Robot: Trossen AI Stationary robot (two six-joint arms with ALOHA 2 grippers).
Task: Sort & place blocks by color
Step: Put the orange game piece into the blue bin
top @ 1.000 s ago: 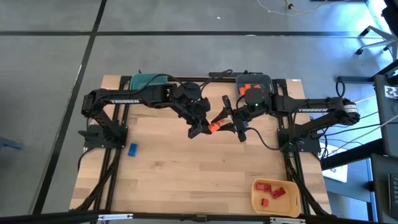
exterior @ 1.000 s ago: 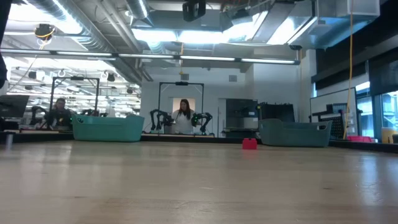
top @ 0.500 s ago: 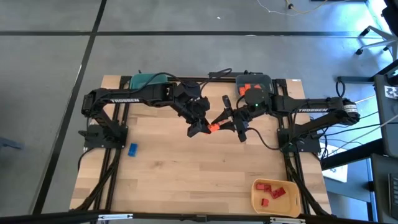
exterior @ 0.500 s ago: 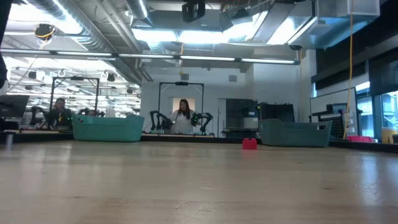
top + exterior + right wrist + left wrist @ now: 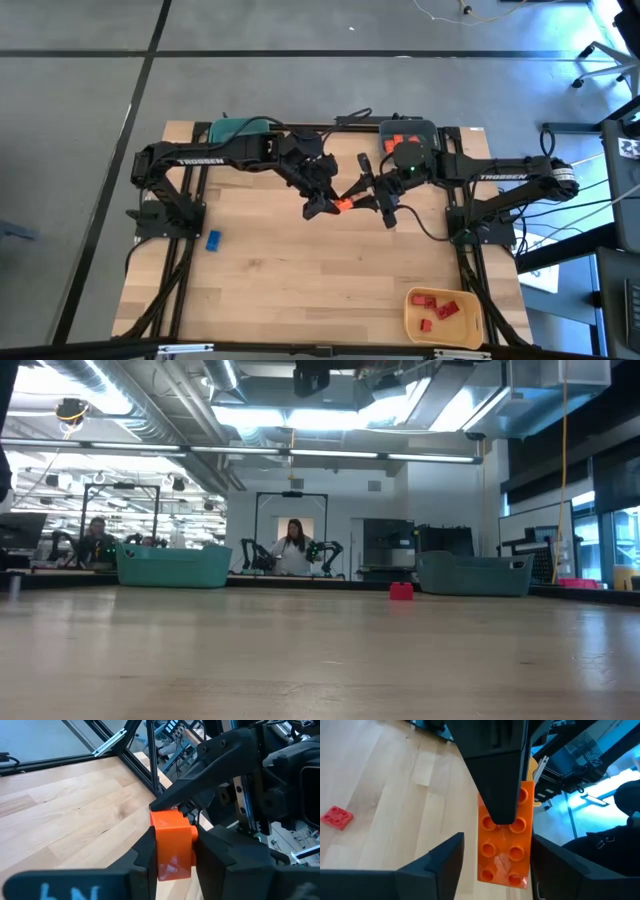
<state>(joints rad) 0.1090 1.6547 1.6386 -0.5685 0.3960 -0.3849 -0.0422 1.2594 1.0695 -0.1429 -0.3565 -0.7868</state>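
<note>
An orange block (image 5: 340, 205) with two rows of studs hangs in the air over the far middle of the table, between my two grippers. My right gripper (image 5: 357, 197) is shut on it, reaching in from the table's right. My left gripper (image 5: 322, 207) faces it from the left and is open; in the left wrist view its fingers (image 5: 440, 865) stand on either side of the orange block (image 5: 505, 840). A blue block (image 5: 212, 240) lies flat near the table's left edge. A red block (image 5: 336, 816) lies flat on the wood. My right gripper pinches the orange block (image 5: 172, 845) between its two fingers. One finger (image 5: 495, 775) lies on the studded face, covering the end nearest it; the other is behind the block. The fingers come from the table's right, along the block. It is lifted clear of the table. My left gripper: whether its fingers touch the block's long sides (image 5: 529, 845), I cannot tell.
A teal bin (image 5: 235, 130) and a grey-blue bin (image 5: 430, 128) holding orange blocks stand at the far edge. A yellow bin (image 5: 412, 318) with red blocks sits at the near right corner. Bare wood spreads across the table's middle and near left. People show in the room beyond.
</note>
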